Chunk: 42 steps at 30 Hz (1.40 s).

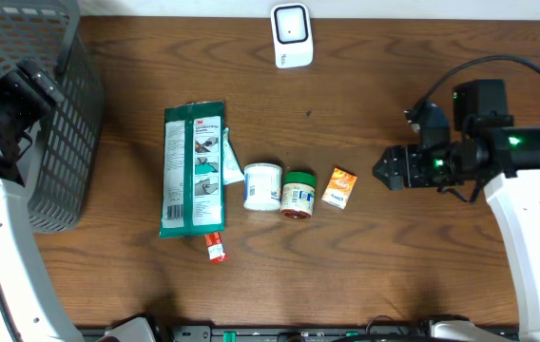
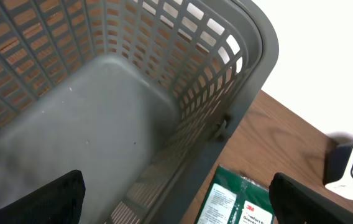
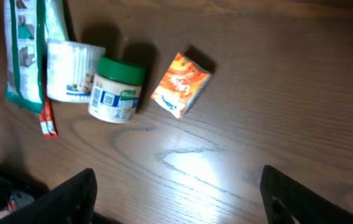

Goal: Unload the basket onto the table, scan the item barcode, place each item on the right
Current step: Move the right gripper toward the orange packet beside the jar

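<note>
Risk here: the orange packet (image 1: 339, 187) lies flat in the middle of the worktop (image 1: 422, 275), just beside the green-lidded jar (image 1: 298, 195). An off-line descent could clip the jar or skid the packet, and its barcode isn't visible, so it may meet the scanner (image 1: 292, 35) at the far edge facing wrong. The right gripper (image 1: 384, 169) hovers towards the right edge, aimed at the packet, fingers spread, holding nothing. The left gripper (image 2: 176, 208) hangs over the basket (image 1: 61, 142) at the left edge, wide apart, empty.
</note>
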Available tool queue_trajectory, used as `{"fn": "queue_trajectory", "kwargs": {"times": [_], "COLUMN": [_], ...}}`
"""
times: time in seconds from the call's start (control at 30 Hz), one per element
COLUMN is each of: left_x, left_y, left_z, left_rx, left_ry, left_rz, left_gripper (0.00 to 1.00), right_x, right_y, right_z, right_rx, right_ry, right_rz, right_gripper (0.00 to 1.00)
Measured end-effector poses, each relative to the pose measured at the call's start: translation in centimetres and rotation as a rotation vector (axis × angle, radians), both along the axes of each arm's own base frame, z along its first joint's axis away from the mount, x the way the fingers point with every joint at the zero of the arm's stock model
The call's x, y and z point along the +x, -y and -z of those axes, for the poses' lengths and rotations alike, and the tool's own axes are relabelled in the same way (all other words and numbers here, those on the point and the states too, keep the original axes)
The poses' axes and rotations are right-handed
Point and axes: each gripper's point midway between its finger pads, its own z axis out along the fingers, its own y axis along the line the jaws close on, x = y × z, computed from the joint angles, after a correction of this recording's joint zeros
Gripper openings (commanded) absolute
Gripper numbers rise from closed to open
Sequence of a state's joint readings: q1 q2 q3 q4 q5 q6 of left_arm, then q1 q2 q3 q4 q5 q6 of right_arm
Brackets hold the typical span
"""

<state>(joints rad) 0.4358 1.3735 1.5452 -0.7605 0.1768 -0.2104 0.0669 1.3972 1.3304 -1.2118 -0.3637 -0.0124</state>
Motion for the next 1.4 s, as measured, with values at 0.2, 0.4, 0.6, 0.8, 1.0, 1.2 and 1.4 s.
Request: {"fn": "queue_trajectory", "kwargs": {"times": [0.2,0.4,0.6,0.8,1.0,1.2,1.4], "left_x": [0.0,0.0,0.0,0.0,0.0,0.0,0.0], "left_y": [0.0,0.0,0.0,0.0,0.0,0.0,0.0], "left_z": [0.0,0.0,0.0,0.0,0.0,0.0,0.0], "left_rx": [0.000,0.000,0.001,0.000,0.001,0.000,0.001], "left_ry": [0.000,0.000,0.000,0.000,0.000,0.000,0.000], "left_rz": [0.000,0.000,0.000,0.000,0.000,0.000,0.000], "left_gripper": [0.93,0.93,0.93,0.93,0.93,0.93,0.93], "right_x": [0.7,1.1,1.8,2.2,2.8,3.1,3.4], "right_y": [-2.2,-4.0,-4.9,-5.0,-5.1,-5.2,-5.2], "right_z": [1.2,3.0,3.7,3.6,3.4,3.5,5.5], "right_rx": [0.004,0.002,0.005,0.008,0.012,0.013,0.003], "right_ry": [-0.018,-0.068,-0.061,-0.043,-0.019,-0.011,-0.071], "right_rz": [-0.052,-0.085,-0.099,-0.099,-0.099,-0.099,-0.098], "right_gripper": [0.86,0.90,0.99,0.99,0.99,0.99,0.99]}}
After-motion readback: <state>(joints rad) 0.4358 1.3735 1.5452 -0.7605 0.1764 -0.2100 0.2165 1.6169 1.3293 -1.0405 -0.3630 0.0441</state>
